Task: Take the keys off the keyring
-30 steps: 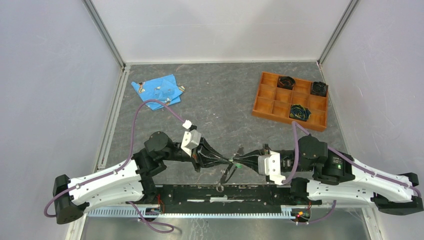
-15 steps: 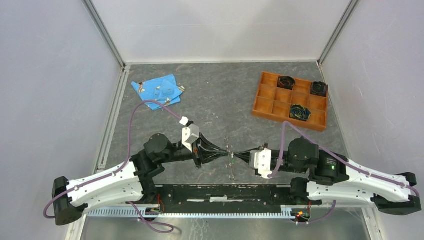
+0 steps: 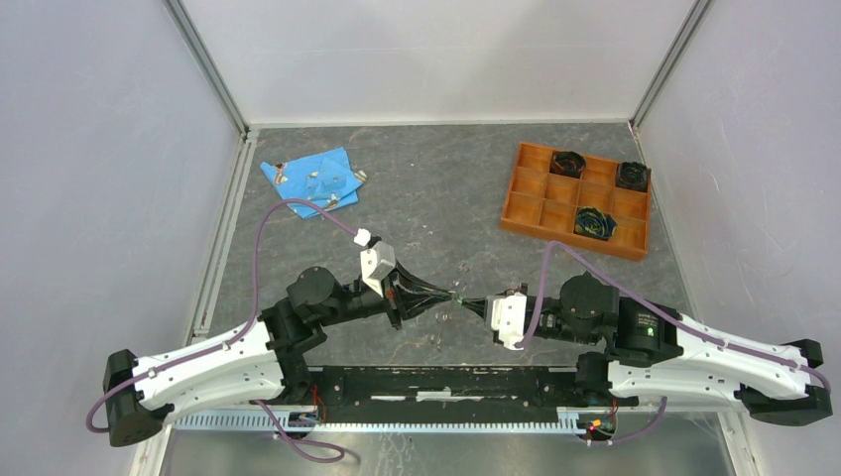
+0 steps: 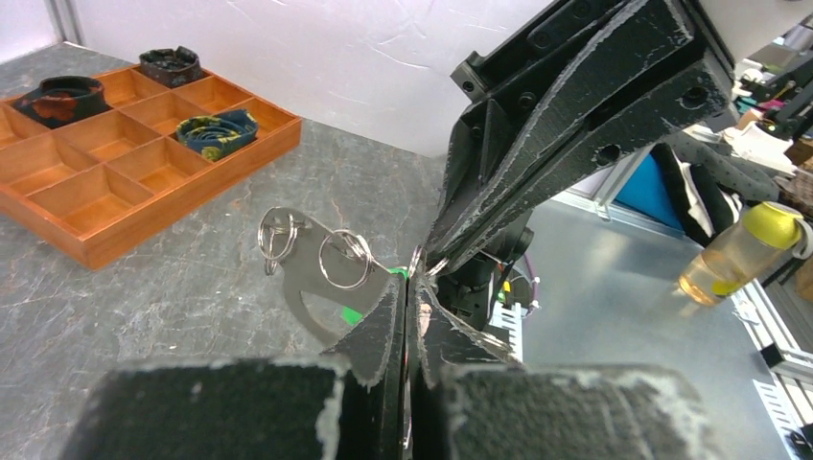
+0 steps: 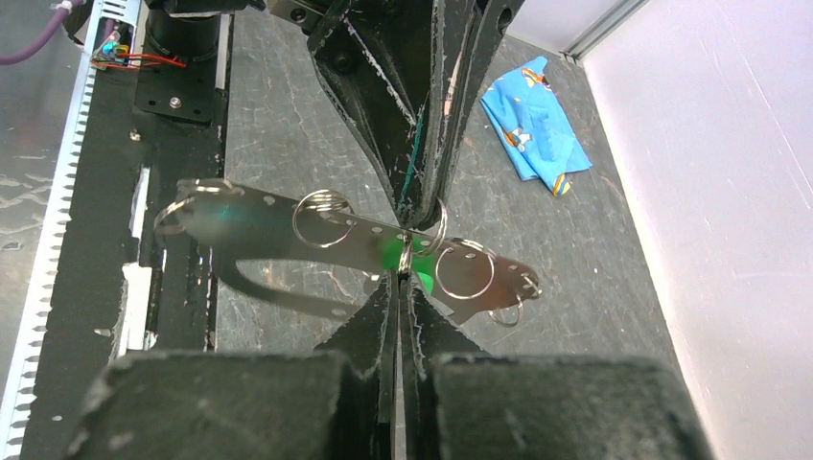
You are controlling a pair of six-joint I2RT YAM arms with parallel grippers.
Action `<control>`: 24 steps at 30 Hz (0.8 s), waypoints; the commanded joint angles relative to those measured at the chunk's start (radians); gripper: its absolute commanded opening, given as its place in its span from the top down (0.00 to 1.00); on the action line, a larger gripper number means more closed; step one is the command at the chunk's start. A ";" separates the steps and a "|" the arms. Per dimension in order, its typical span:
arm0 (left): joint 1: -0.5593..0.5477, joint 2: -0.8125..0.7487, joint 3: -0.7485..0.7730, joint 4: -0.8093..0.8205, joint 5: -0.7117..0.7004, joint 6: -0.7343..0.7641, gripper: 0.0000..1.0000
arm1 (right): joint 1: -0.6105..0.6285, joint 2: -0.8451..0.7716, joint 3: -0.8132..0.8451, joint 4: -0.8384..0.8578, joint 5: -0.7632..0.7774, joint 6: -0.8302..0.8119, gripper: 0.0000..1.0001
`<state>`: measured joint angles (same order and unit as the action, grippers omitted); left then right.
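Note:
The keyring (image 5: 259,225) is a flat grey metal loop with small holes and thin split rings. It hangs in the air between my two grippers, and shows in the left wrist view (image 4: 312,273) and the top view (image 3: 458,297). My left gripper (image 3: 448,295) is shut on its upper edge, fingertips (image 5: 422,206) meeting at the plate. My right gripper (image 5: 401,276) is shut tip to tip against it from the other side, on what looks like a split ring by the plate's green patch (image 5: 395,257). A thin metal ring shows between its jaws. No keys show on the ring.
An orange compartment tray (image 3: 575,198) with dark rolled items sits back right. A blue cloth (image 3: 312,178) with small printed figures on it lies back left. The black base rail (image 3: 446,382) runs along the near edge. Walls close in on both sides.
Both grippers have moved away from the near rail, carrying the keyring with them. The keyring has turned edge-on to the top camera between the fingertips.

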<state>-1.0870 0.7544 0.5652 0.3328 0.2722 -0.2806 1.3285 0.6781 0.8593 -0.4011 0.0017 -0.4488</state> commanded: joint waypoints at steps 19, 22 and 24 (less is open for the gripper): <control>0.001 0.010 0.024 -0.080 -0.192 0.051 0.98 | 0.003 0.029 0.027 0.029 0.092 0.035 1.00; 0.001 0.014 0.032 -0.103 -0.194 0.061 0.98 | 0.004 0.032 0.032 0.030 0.113 0.040 1.00; -0.001 0.015 0.035 -0.118 -0.197 0.067 0.98 | 0.004 0.035 0.035 0.033 0.119 0.042 0.99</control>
<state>-1.0908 0.7658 0.5655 0.2462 0.1402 -0.2760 1.3285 0.7174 0.8597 -0.3985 0.0975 -0.4301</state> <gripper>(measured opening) 0.034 0.010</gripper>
